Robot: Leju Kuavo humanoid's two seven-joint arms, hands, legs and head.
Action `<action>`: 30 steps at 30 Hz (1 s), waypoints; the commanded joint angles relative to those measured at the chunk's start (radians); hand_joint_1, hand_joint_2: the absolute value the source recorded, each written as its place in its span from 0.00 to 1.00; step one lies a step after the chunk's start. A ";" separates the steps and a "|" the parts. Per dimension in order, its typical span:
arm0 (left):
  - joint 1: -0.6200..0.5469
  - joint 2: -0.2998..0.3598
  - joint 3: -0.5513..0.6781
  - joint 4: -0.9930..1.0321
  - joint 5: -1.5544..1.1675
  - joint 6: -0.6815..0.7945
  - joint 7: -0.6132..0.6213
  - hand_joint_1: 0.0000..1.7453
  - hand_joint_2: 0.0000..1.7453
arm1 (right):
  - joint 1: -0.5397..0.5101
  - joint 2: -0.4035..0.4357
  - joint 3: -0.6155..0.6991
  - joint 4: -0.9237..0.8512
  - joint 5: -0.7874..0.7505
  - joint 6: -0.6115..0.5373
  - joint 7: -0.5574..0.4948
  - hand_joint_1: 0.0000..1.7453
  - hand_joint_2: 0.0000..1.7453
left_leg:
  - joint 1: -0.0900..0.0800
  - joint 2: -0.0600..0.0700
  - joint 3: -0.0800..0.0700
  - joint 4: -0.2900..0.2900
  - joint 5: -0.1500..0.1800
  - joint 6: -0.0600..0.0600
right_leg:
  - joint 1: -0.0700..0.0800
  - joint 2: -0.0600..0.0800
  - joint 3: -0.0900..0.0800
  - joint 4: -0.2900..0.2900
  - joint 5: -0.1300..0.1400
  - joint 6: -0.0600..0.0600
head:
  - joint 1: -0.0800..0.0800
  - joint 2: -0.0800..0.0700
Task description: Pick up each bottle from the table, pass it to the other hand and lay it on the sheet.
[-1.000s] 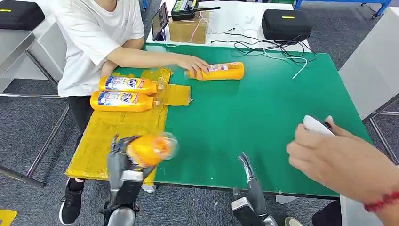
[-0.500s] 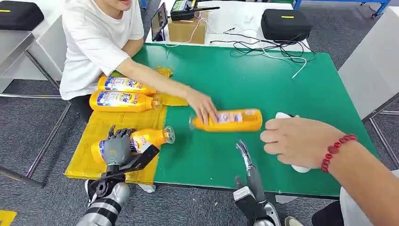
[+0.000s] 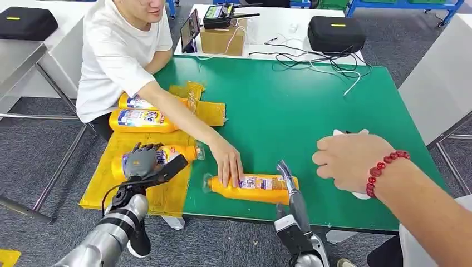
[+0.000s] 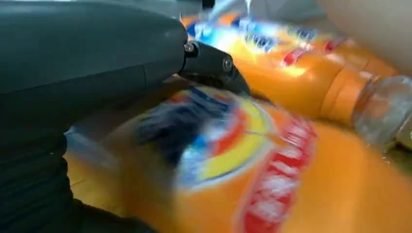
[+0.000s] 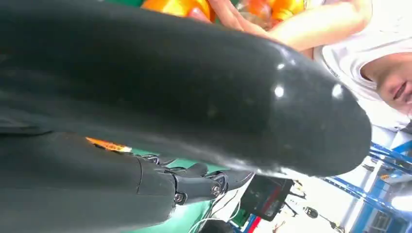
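Observation:
An orange bottle (image 3: 175,154) with a clear cap lies on its side on the yellow sheet (image 3: 133,196). My left hand (image 3: 141,162) rests on it, fingers draped over its body and thumb stretched along its near side. Close up, that bottle's label (image 4: 272,170) sits under my left hand (image 4: 97,63). A second orange bottle (image 3: 250,188) lies on the green table (image 3: 289,111) near the front edge, with a person's hand (image 3: 229,164) resting on it. My right hand (image 3: 293,201) stands open beside that bottle's base, fingers pointing forward.
Two more orange bottles (image 3: 142,120) (image 3: 132,102) lie at the sheet's far end, partly behind the seated person's arm. Another person's hand (image 3: 350,161) with a red bead bracelet holds a white object over the table's right side. Cables and a black case (image 3: 335,33) lie at the back.
The person slid the loose bottle from mid-table to the front edge beside my right hand. My left hand lowered its bottle onto the sheet and shifted it slightly farther.

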 commanded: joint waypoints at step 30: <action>0.371 -0.117 -0.032 -0.864 1.040 0.126 -0.491 0.00 1.00 | -0.032 -0.044 0.048 0.040 0.075 -0.122 -0.035 0.00 0.00 | 0.001 0.004 -0.010 0.003 0.002 0.000 | 0.001 0.000 -0.011 0.001 0.002 -0.001 | 0.001 0.000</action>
